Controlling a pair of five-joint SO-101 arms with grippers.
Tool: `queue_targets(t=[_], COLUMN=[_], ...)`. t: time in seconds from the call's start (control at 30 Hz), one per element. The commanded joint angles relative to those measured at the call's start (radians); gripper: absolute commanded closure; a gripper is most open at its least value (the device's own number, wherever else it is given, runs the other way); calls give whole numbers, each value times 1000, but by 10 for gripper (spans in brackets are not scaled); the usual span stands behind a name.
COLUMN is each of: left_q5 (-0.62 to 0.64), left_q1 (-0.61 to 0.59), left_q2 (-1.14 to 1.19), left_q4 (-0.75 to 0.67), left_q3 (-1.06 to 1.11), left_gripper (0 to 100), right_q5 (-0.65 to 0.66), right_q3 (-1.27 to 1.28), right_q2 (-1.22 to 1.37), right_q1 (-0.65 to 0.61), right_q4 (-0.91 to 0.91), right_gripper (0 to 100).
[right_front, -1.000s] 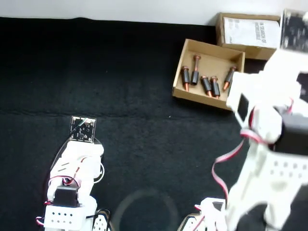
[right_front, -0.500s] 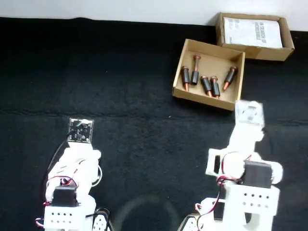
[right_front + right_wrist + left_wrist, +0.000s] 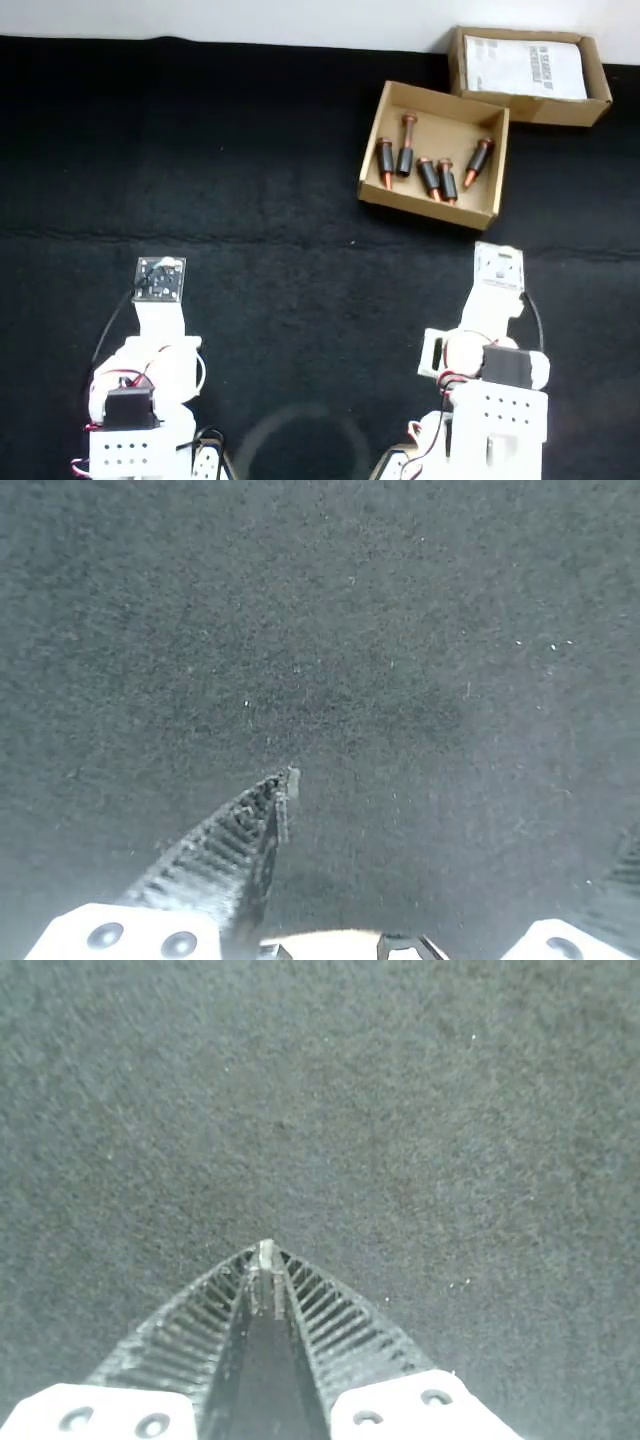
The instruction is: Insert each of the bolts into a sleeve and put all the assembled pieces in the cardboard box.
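Note:
The cardboard box (image 3: pixel 475 115) stands at the back right of the black mat. Inside it lie several assembled pieces (image 3: pixel 429 176), black sleeves with copper bolts through them. The left arm (image 3: pixel 150 350) is folded near the front edge at the left, the right arm (image 3: pixel 490 340) near the front edge at the right, just in front of the box. My left gripper (image 3: pixel 266 1257) is shut with nothing in it, tips together above bare mat. My right gripper (image 3: pixel 455 815) is open and empty; one finger (image 3: pixel 240 840) shows fully, the other sits at the picture's edge.
A second, smaller cardboard box (image 3: pixel 600 100) with a printed sheet (image 3: pixel 525 66) in it stands behind the first at the back right corner. A white wall runs along the mat's far edge. The black mat (image 3: pixel 250 180) spreads wide to the left and middle.
The right arm has pulled back from beside the box and folded down toward the front edge. The left arm has drawn back a little too.

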Motion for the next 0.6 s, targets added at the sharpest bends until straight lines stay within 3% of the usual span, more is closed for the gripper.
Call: queue_targets(t=[0.0,0.27,0.37,0.53,0.57], left_q5=[-2,-2,-2,-2,-2], left_q1=[-10,-10,-10,-10,-10], left_q2=[-12,-12,-12,-12,-12], left_q4=[8,8,8,8,8], left_q3=[18,18,18,18,18], left_gripper=[991,991,991,991,991], right_q5=[12,32,97,109,110], right_q3=[61,102,105,113,116], right_q2=[-13,-12,-12,-12,-12], right_q1=[4,2,2,4,4], right_q4=[-51,-81,-79,-90,-97], right_gripper=[567,587,704,998,985])
